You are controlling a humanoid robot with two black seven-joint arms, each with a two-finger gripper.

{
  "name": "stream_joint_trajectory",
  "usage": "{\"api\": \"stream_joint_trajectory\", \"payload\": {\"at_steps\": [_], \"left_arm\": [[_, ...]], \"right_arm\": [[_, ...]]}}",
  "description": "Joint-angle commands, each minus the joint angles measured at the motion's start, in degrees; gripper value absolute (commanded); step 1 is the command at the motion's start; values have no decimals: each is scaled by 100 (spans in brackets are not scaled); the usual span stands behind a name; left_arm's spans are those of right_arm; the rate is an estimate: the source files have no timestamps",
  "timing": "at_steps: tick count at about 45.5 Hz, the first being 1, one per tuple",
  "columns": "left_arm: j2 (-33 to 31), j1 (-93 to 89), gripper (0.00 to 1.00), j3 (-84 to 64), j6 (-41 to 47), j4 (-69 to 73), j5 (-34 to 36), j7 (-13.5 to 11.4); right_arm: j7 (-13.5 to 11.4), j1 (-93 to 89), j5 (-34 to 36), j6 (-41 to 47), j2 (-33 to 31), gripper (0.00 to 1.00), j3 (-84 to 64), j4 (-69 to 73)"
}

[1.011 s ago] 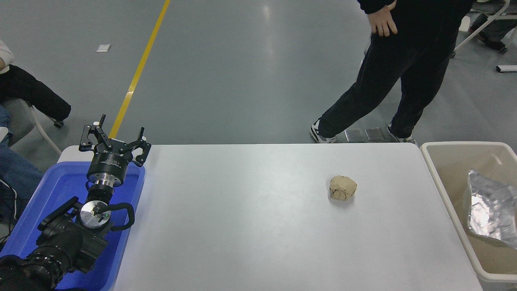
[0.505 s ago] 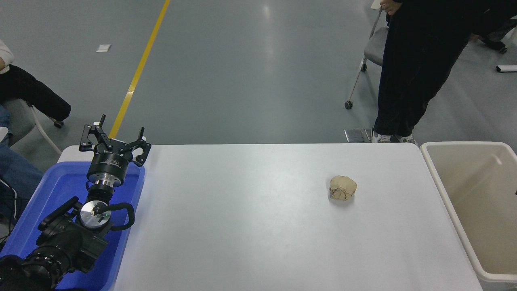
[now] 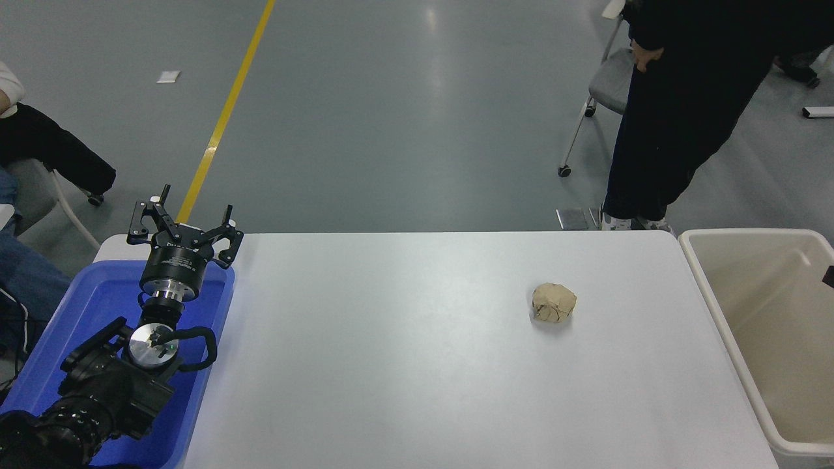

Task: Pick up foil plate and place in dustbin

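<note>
The dustbin point(image 3: 707, 273), a large beige tub, stands off the table's right end, and the part of its inside that shows holds nothing. The foil plate is out of view. A small dark sliver point(image 3: 829, 276) of my right gripper pokes in at the right edge above the dustbin. My left gripper point(image 3: 186, 218) is parked at the lower left over the far rim of the blue tub, open and holding nothing.
A tan crumpled paper ball point(image 3: 554, 302) lies on the white table point(image 3: 391, 365), right of centre. The blue tub point(image 3: 98, 299) sits at the table's left end. A person in black point(image 3: 677, 117) stands beyond the far right corner by a chair point(image 3: 606, 81).
The foil plate seen tilted in the dustbin a second ago is gone from view. The person stepped right. A dark sliver of my right gripper appeared at the right edge. The left arm is unmoved.
</note>
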Motion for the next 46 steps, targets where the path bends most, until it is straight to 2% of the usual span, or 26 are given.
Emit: {"api": "stream_joint_trajectory", "payload": {"at_steps": [1, 15, 30, 35, 43, 46], "left_arm": [[0, 4, 99, 0, 0, 0, 0, 2], [0, 4, 99, 0, 0, 0, 0, 10], [0, -5, 99, 0, 0, 0, 0, 10], [0, -5, 99, 0, 0, 0, 0, 2], [0, 4, 99, 0, 0, 0, 0, 2], [0, 4, 99, 0, 0, 0, 0, 10]], "right_arm": [[-1, 1400, -98, 56, -427, 100, -1198, 1385], [7, 3220, -10, 126, -392, 100, -2508, 2432], [-1, 3897, 60, 389, 65, 100, -3036, 2704], [7, 4485, 51, 1275, 188, 100, -3431, 3082], [-1, 5408, 51, 3929, 750, 100, -3792, 3180], [-1, 5637, 51, 4659, 961, 100, -3819, 3180]]}}
